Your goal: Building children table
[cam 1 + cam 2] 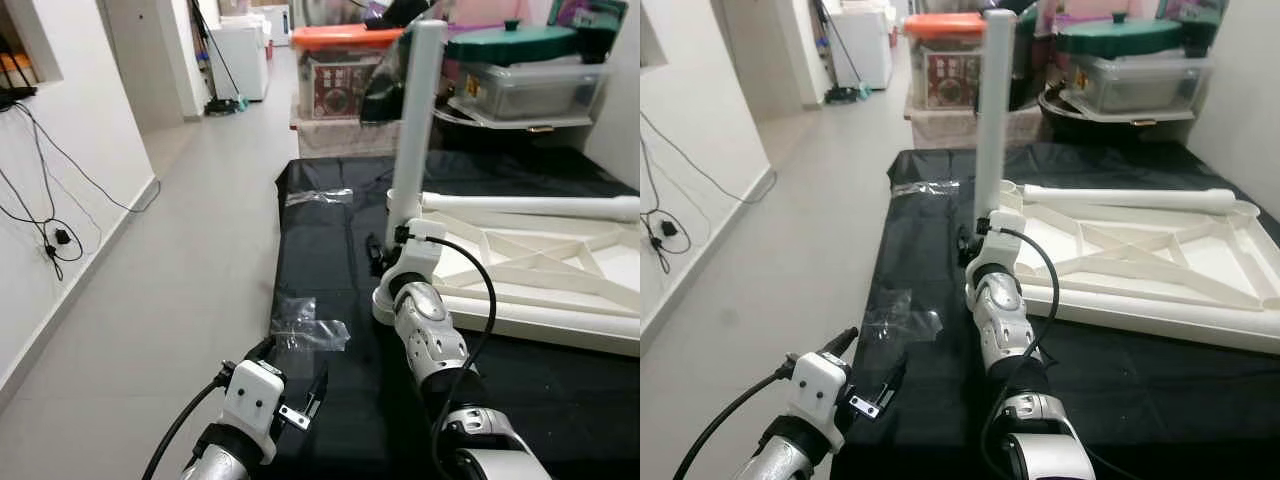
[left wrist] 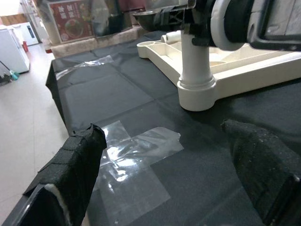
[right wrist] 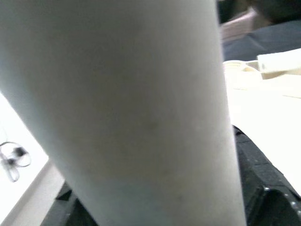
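**Right gripper clamped on the upright table leg**

The white table leg (image 1: 414, 120) stands upright in a corner socket of the upturned white tabletop (image 1: 560, 275), which lies on the black sheet (image 1: 330, 250). The right gripper (image 1: 390, 245) grips the leg low down, its fingers closed around it. The left gripper (image 1: 290, 385) hangs near the sheet's edge, fingers spread apart, above a clear plastic scrap (image 2: 136, 155). A second leg (image 1: 530, 205) lies across the tabletop

Just beyond my left jaws, clear tape (image 2: 136, 153) lies flat on the black sheet (image 1: 320, 250). Far past my right jaws stands an orange-lidded bin (image 1: 343, 70), beside it a green-lidded box (image 1: 530, 75).
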Motion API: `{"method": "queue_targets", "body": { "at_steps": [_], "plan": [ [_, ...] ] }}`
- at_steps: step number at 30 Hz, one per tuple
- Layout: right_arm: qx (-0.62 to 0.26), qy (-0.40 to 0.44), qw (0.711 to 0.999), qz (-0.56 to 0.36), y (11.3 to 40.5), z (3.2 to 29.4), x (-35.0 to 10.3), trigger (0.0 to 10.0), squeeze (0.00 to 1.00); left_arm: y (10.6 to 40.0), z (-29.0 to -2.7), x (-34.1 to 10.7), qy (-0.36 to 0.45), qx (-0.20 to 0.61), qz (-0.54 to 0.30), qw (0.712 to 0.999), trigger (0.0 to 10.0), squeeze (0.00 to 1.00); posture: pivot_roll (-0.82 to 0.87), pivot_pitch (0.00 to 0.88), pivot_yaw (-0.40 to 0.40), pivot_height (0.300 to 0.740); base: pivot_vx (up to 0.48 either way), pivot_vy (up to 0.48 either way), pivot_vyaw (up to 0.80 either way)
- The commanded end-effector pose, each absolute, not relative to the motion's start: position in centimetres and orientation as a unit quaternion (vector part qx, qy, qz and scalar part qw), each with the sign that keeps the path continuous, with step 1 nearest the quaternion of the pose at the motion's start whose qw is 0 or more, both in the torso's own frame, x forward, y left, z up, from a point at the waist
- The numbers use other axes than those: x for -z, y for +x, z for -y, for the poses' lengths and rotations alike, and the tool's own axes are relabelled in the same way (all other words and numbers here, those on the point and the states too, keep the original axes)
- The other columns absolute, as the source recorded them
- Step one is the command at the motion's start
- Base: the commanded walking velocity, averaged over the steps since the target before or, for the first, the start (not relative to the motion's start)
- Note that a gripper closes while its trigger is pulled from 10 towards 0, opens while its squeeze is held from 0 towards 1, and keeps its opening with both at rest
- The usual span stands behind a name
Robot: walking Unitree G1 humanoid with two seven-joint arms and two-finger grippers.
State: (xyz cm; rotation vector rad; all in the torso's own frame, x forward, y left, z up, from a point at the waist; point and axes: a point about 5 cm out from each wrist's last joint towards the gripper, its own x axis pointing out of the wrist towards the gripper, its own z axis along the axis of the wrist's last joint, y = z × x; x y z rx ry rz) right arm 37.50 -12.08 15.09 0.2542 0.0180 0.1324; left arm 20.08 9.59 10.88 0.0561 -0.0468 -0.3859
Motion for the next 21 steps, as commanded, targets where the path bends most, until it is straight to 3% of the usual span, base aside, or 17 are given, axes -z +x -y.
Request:
{"method": "queue_targets", "body": {
  "at_steps": [1,8,10,11,14,21],
  "plan": [
    [-0.216,0.142,0.966,-0.003,38.0,10.5,-17.0,10.0,0.00,20.1,-9.7,-10.6,0.029,0.193,0.014,0.981,10.0,0.00,-0.03,0.000,0.033,0.740,0.000,0.000,0.00],
    [-0.396,0.131,0.909,-0.009,37.5,10.9,-18.1,10.0,0.00,20.1,-9.7,-10.5,0.031,0.195,0.014,0.980,10.0,0.00,0.00,0.000,0.027,0.740,0.000,0.000,0.00],
    [-0.497,0.111,0.860,-0.025,36.6,11.3,-18.0,10.0,0.00,20.1,-9.7,-10.5,0.031,0.193,0.015,0.981,10.0,0.00,0.00,0.000,0.016,0.740,0.000,0.000,0.00],
    [-0.497,0.111,0.860,-0.025,36.6,11.3,-18.0,10.0,0.00,20.1,-9.7,-10.5,0.031,0.193,0.015,0.981,10.0,0.00,0.00,0.000,0.016,0.740,0.000,0.000,0.00],
    [-0.609,0.081,0.786,-0.065,35.5,11.6,-17.6,10.0,0.00,20.1,-9.7,-10.5,0.031,0.192,0.015,0.981,10.0,0.00,0.00,0.000,0.015,0.740,0.000,0.000,0.00],
    [-0.663,0.064,0.742,-0.073,35.0,11.5,-17.8,10.0,0.00,20.1,-9.7,-10.5,0.030,0.191,0.015,0.981,10.0,0.00,0.01,0.000,0.013,0.740,0.000,0.000,0.00]
  ]
}}
